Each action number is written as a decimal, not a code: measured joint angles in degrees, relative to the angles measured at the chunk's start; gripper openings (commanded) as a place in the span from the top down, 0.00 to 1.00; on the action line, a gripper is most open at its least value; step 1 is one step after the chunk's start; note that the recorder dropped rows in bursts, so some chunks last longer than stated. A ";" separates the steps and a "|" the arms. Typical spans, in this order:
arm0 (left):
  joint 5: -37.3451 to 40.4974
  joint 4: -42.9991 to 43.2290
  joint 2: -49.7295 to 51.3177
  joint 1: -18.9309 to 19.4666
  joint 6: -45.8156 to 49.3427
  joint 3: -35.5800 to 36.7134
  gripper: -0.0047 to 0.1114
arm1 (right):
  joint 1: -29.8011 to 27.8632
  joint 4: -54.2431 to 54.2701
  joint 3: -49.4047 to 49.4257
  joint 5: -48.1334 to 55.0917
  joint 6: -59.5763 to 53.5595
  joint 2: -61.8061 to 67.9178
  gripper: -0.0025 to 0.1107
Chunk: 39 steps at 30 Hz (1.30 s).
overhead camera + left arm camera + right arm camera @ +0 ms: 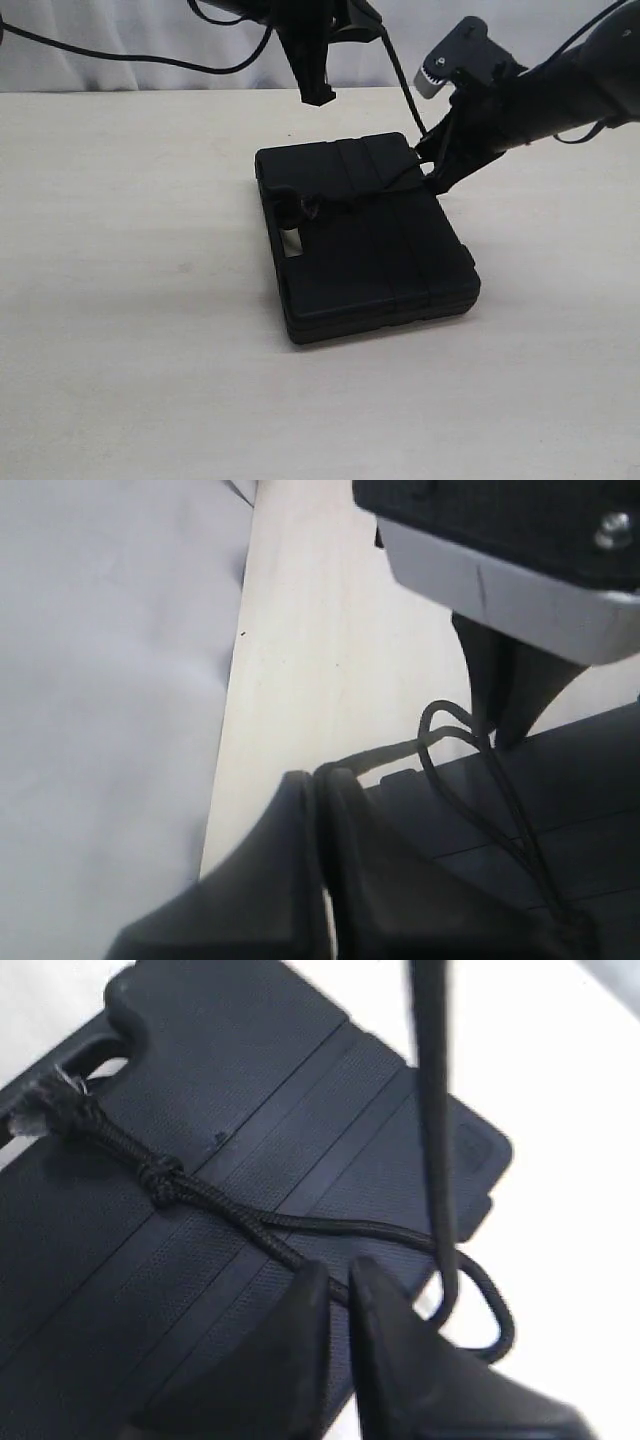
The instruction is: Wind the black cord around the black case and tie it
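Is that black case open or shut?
Shut. The black case lies flat on the table, lid closed onto its base with no gap showing, and the black cord runs across the lid.

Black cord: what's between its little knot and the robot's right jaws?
Only more black cord, lying across the ribbed lid of the black case, runs from the knot to the right gripper. The right wrist view shows it.
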 measured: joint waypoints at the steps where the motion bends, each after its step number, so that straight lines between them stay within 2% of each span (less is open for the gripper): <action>1: 0.00 0.00 0.00 0.00 -0.11 0.00 0.96 | 0.00 -1.09 0.00 0.00 1.29 -0.51 0.72; 3: 0.00 0.23 0.00 0.00 -0.35 0.00 0.96 | 0.00 -4.86 0.00 -0.53 6.08 -0.98 0.57; 4: 0.29 0.23 0.00 0.00 -0.44 0.00 0.96 | 0.00 -5.46 0.00 -2.03 7.67 -0.98 0.53; 7: 3.38 0.47 0.00 0.00 -0.44 0.00 0.96 | 0.24 -3.22 0.00 -7.86 7.52 -0.98 0.52; 12: 4.77 0.67 0.00 0.00 -0.44 0.00 0.96 | 3.45 7.54 0.00 -12.36 -3.14 0.36 0.53; 14: 4.97 0.67 0.00 0.00 -0.44 0.00 0.96 | 4.50 9.57 0.00 -15.14 -4.01 1.50 0.59; 16: 5.54 0.70 0.00 0.00 -0.44 0.00 0.96 | 5.24 10.85 0.00 -17.95 -4.53 2.68 0.73; 18: 5.81 0.70 0.00 0.00 -0.44 0.00 0.96 | 5.36 11.21 0.00 -19.30 -4.67 3.33 0.92; 22: 6.19 0.94 0.00 0.00 -0.59 0.00 0.96 | 5.36 11.70 0.00 -19.28 -5.28 3.56 0.94; 25: 6.28 1.62 0.00 0.00 -2.85 0.00 0.84 | 5.36 11.70 0.00 -19.04 -5.52 3.56 0.94; 30: 6.69 9.79 -0.13 0.00 -9.78 0.00 0.49 | 5.20 11.70 0.27 -18.46 -4.66 2.79 0.94; 33: 8.24 18.43 -0.13 0.00 -17.26 0.00 0.45 | 3.85 11.70 1.83 -18.37 -3.12 0.19 0.94; 39: 15.11 20.45 0.54 0.00 -22.65 0.00 0.45 | 3.54 11.70 3.87 -19.27 -1.27 -4.25 0.94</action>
